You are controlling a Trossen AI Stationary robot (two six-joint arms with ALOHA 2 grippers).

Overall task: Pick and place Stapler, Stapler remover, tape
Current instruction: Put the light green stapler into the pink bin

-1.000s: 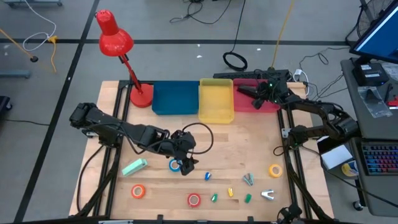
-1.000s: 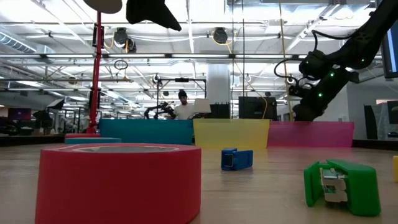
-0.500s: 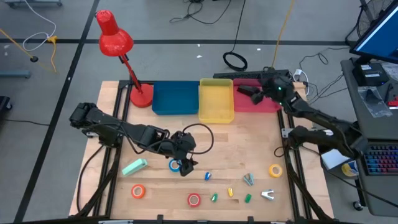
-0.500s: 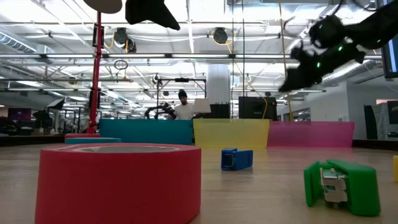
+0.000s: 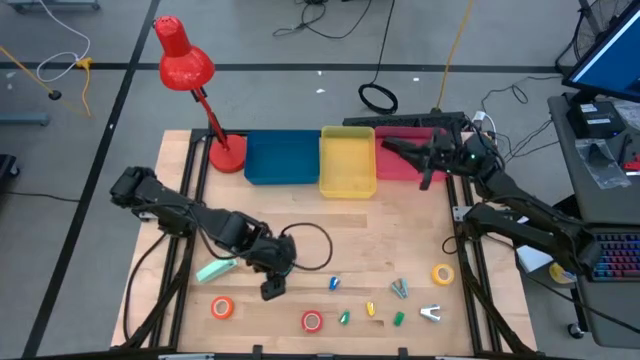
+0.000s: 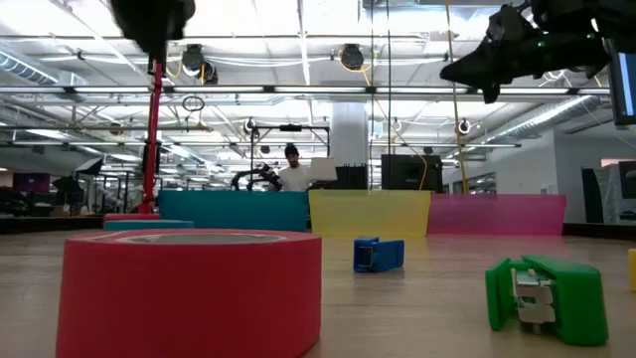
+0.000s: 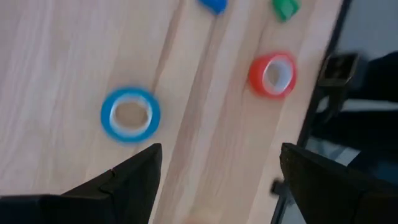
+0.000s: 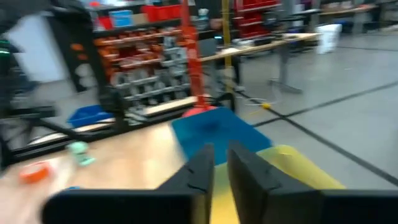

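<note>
The blue tape and the red tape lie flat on the table ahead of my open left gripper, which touches neither. From above, that gripper hangs over the table's near middle, and its arm hides the blue tape. A mint stapler lies just left of it. Orange tape, red tape and yellow tape lie flat along the near side. The silver stapler remover is near the right corner. My right gripper is shut, empty, high over the red bin.
Blue bin, yellow bin and the red bin stand in a row along the far edge. A red lamp stands at the far left. Small coloured clips lie scattered near the front, among them a green clip.
My left gripper has drawn away from the blue tape toward the table's near left, staying open. My right gripper has risen over the red bin and its arm has pulled back toward the table's right edge.
</note>
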